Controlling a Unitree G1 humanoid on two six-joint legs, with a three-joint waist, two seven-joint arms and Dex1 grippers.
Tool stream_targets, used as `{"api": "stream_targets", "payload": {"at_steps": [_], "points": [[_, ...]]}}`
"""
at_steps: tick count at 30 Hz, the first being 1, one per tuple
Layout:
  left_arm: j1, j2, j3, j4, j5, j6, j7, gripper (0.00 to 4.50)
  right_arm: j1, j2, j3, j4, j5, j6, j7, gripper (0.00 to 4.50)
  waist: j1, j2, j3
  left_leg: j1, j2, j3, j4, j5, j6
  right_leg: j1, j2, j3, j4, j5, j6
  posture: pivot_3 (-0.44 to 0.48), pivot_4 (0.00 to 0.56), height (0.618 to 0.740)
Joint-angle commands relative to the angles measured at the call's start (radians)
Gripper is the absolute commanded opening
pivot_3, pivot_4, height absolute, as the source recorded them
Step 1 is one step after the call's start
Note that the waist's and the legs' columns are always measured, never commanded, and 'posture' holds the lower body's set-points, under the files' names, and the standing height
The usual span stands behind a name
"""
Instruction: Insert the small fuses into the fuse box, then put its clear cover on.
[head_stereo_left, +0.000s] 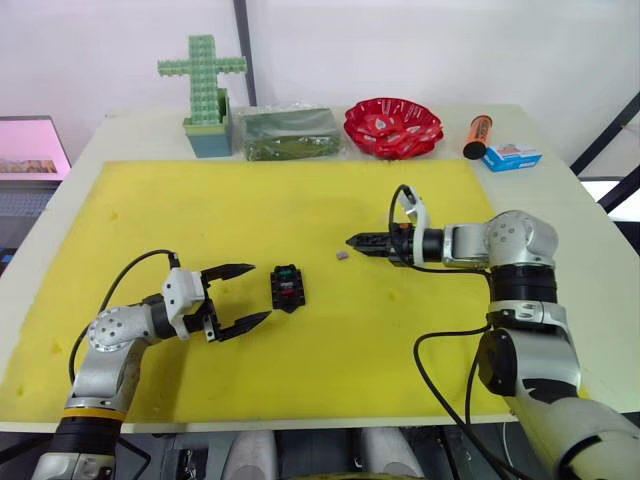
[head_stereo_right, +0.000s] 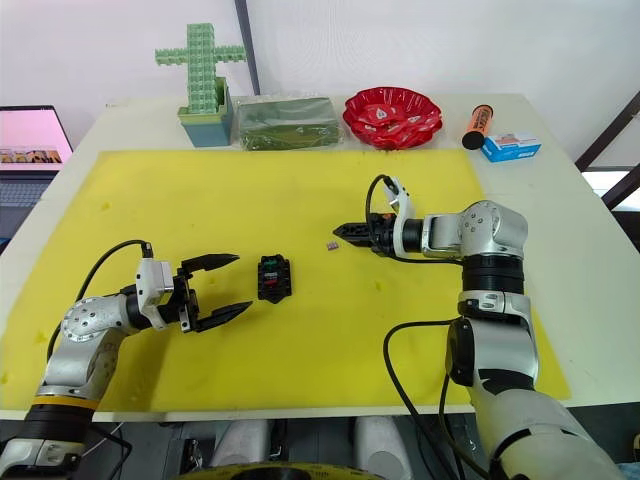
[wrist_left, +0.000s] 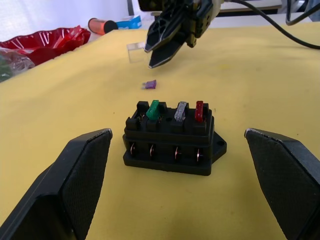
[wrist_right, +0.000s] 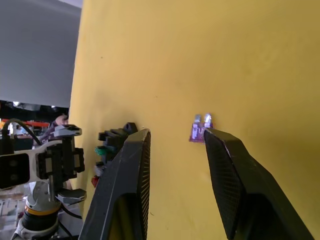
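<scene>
Fourth and last fuse still to be picked up, to judge from the layout. On the yellow mat (head_stereo_left: 200, 210), just in front of the left gripper (head_stereo_left: 258, 292), the fuse box (wrist_left: 172, 140), sitting flat with three of the small fuses upright in its top slots: the green fuse (wrist_left: 153, 110), leaning a little, then the whitish-grey fuse (wrist_left: 180, 112), then the red fuse (wrist_left: 199, 111). One slot at the end beside the green one apparently free, though hard to see inside. Lying flat on the mat between the box and the right gripper (head_stereo_left: 350, 241), closer to the gripper, the purplish-grey fuse (wrist_right: 200, 132), its two metal legs visible in the right wrist view. Right gripper low over the mat and pointed at this fuse, fingers a little apart and holding nothing, tips just beside the fuse and not around it. Left gripper spread wide and empty too, fingertips just short of the box and clear of it. Farther back on the mat, behind the right gripper, the clear cover (wrist_left: 134, 53), alone and untouched. Next, most likely: to move the right fingers over the fuse, one on each narrow edge, and to close gently. Small and thin piece, so easy to push away on the soft mat instead of catching. After that, to turn the legs downward and to line them up exactly with the free slot. Cover only afterwards.
</scene>
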Motion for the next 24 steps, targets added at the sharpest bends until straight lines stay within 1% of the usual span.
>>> {"api": "stream_targets", "payload": {"at_steps": [1,15,24], "points": [[0.003,-0.002,0.007,-0.035,-0.012,-0.015,-0.002,4.50,-0.037,0.003,0.016,0.017,0.000,-0.002,0.004,1.72,0.000,0.000,0.000,0.000,0.000,0.000,0.000,0.000,0.000,0.000,0.000,0.000,0.000,0.000,0.000,0.000,0.150,0.740],[0.019,-0.003,0.009,-0.049,-0.013,-0.011,0.005,4.50,-0.058,0.008,0.055,0.121,-0.024,-0.065,0.025,1.72,0.000,0.000,0.000,0.000,0.000,0.000,0.000,0.000,0.000,0.000,0.000,0.000,0.000,0.000,0.000,0.000,0.150,0.740],[0.024,-0.003,0.010,-0.052,-0.014,-0.009,0.006,4.50,-0.070,0.029,0.062,0.154,-0.024,-0.077,0.040,1.72,-0.002,0.000,0.000,0.000,0.000,0.000,0.000,0.000,0.000,0.000,0.001,0.000,0.000,0.000,0.000,0.000,0.150,0.740]]}}
